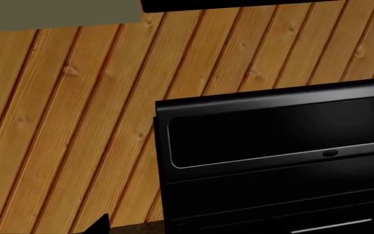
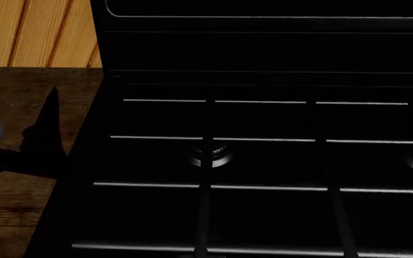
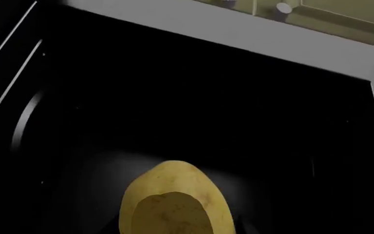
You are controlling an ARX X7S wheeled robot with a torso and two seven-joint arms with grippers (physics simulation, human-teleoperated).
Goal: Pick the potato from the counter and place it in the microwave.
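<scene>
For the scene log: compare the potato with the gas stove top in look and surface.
The potato is yellowish-tan and rounded; the gas stove top is black and flat. The potato's skin is smooth and faintly speckled; the stove top is crossed by thin grate bars with round burners. They appear in different views, so size cannot be compared.

Simulated home kitchen, black gas stove [image 2: 264, 161], wood-grain counter [image 2: 20, 97], plank-panelled wall [image 1: 76, 122], probably a microwave cavity [image 3: 194, 97]
</scene>
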